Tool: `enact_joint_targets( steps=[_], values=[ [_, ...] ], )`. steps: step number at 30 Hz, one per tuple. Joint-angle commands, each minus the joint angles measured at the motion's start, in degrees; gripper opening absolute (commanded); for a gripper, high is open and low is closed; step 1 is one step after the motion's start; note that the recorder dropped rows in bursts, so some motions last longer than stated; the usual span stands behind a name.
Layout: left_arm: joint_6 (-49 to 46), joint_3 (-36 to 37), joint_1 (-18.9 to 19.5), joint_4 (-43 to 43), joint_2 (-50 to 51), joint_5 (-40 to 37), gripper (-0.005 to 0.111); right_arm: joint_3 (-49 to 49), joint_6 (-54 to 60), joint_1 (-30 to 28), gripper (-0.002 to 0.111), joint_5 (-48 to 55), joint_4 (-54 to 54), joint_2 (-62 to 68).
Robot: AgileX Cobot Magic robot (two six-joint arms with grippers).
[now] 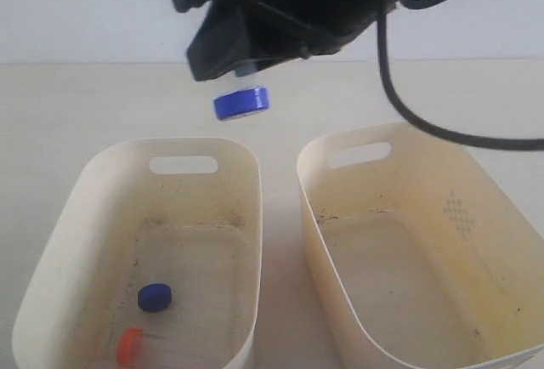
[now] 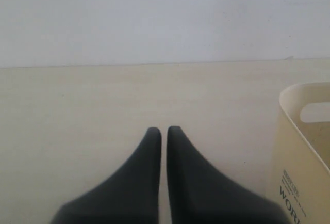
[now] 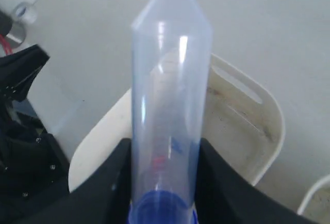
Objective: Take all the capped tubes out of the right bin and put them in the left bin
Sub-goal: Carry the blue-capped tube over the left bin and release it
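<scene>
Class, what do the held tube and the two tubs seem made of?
The held tube: likely clear glossy plastic; the background shows through it. The left tub and right tub: probably cream matte plastic, thin moulded walls with handle slots.

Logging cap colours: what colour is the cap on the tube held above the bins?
Blue; the cap shows best in the exterior view.

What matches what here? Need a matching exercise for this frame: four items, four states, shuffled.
Items:
1 held tube
2 orange-capped tube
3 left end effector
4 right bin

States:
A shut, holding nothing
B lying in the left bin
C dot diamond on inner wall
D in the right end effector, blue cap down

Pairs: 1-D, 2-B, 3-A, 4-C
</scene>
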State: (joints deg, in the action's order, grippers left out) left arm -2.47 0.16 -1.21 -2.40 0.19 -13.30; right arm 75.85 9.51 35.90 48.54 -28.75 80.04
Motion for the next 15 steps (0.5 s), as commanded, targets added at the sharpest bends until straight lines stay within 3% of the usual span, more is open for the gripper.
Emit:
enact_joint_targets(
  steps=[1, 4, 5, 7, 9, 12, 15],
  values=[
    [0.5, -0.2, 0.1, 0.1, -0.2, 0.4, 0.004, 0.2, 8.1, 2.2, 0.007, -2.0, -2.8, 4.0],
    [0.5, -0.2, 0.1, 0.1, -0.2, 0.4, 0.004, 0.2, 8.1, 3.1, 0.03, -2.0, -2.7, 8.1],
    [0.5, -0.2, 0.1, 0.1, -0.2, 0.4, 0.004, 0.2, 8.1, 3.2, 0.045, -2.0, -2.7, 9.9],
    [0.5, -0.2, 0.1, 0.1, -0.2, 0.4, 0.004, 0.2, 6.5, 3.2, 0.061, -2.0, -2.8, 12.1],
    [0.5, -0.2, 0.1, 0.1, -0.2, 0.4, 0.004, 0.2, 3.0, 3.2, 0.05, -2.0, -2.7, 13.0],
    [0.5, -0.2, 0.1, 0.1, -0.2, 0.4, 0.004, 0.2, 2.6, 3.1, -0.001, -1.8, -2.7, 12.3],
    [0.5, -0.2, 0.1, 0.1, -0.2, 0.4, 0.004, 0.2, 4.0, 2.3, 0.002, -0.9, -2.3, 9.4]
  ],
)
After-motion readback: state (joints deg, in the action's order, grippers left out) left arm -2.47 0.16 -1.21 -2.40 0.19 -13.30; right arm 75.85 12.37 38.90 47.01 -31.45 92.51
